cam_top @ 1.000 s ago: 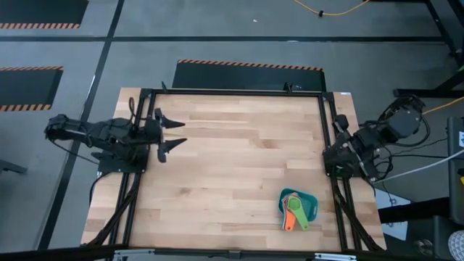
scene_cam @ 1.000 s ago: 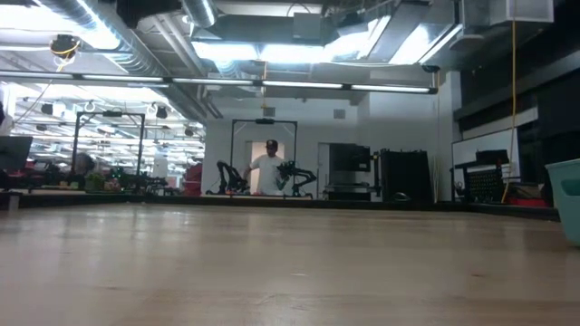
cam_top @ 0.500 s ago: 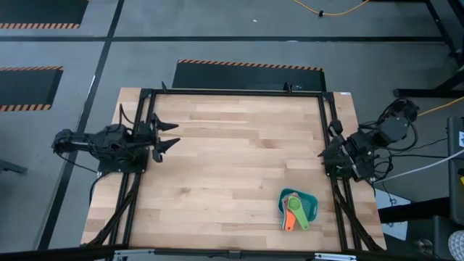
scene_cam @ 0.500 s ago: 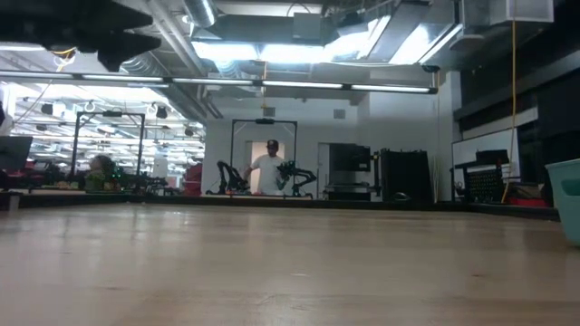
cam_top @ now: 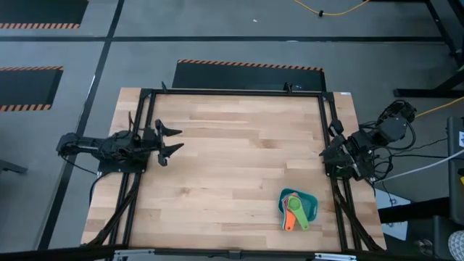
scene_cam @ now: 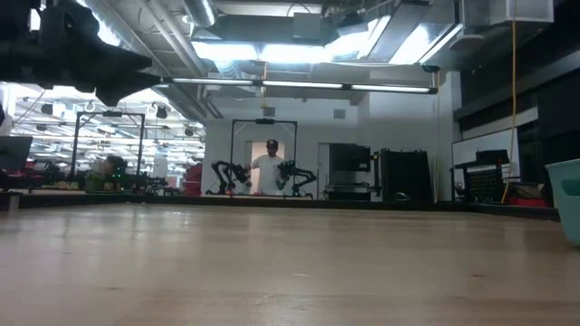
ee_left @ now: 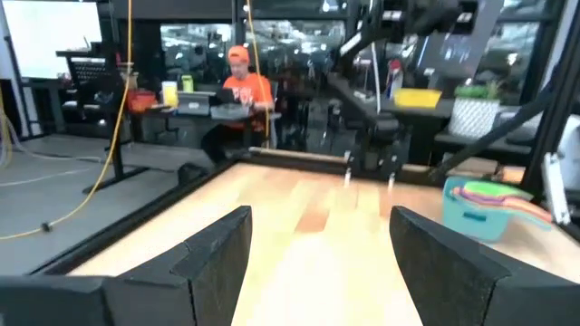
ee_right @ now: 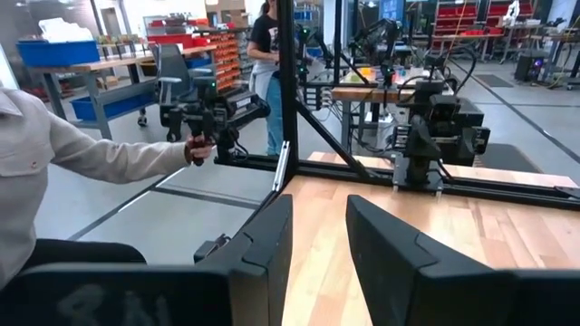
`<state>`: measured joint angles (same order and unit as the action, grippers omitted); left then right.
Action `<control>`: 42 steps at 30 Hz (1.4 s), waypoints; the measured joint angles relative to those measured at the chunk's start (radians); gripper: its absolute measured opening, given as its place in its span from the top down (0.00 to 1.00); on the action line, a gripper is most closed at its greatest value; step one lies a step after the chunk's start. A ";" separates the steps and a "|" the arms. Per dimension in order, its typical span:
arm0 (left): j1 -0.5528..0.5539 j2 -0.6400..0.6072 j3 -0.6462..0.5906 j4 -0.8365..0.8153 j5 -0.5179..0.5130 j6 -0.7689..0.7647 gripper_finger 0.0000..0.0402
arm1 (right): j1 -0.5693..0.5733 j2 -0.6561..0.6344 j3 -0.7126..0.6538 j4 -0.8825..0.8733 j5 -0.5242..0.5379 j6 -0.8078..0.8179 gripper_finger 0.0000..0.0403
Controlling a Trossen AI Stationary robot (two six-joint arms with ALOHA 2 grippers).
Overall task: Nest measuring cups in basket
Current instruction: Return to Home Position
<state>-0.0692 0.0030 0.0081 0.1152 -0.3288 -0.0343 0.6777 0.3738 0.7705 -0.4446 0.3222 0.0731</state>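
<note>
Cups (cam_top: pixel 293 214) sit nested in the basket (cam_top: pixel 311 202); left claw (cam_top: pixel 178 138) spread, right claw (ee_right: pixel 318 206) slightly parted, both empty.

Nested measuring cups (cam_top: pixel 293 212) inside teal basket (cam_top: pixel 311 205), handles overhanging rim.

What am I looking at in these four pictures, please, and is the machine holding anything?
This is a robot with two dark arms at a wooden table. One picture looks straight down from above, one looks level across the tabletop, and two come from cameras on the arms' wrists. Each arm ends in a two-finger pincer. The left pincer hangs at the table's left edge, the right pincer at its right edge; both are open and hold nothing. In the overhead picture's lower right, a teal basket stands on the table with the stacked measuring cups in it, their handles poking over its rim.
</note>
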 joint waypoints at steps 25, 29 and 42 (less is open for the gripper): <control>0.000 -0.001 0.000 -0.052 -0.028 0.045 0.36 | -0.002 -0.091 -0.011 -0.118 -0.008 0.020 0.72; 0.000 -0.001 0.000 -0.052 -0.028 0.045 0.36 | -0.002 -0.123 -0.087 -0.069 -0.008 -0.003 0.72; 0.000 -0.001 0.000 -0.053 -0.028 0.045 0.36 | -0.010 -0.276 -0.470 0.272 -0.002 -0.152 0.72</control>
<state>-0.0692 0.0025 0.0078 0.0624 -0.3569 0.0105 0.6674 0.0976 0.3002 -0.1729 0.3206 -0.0789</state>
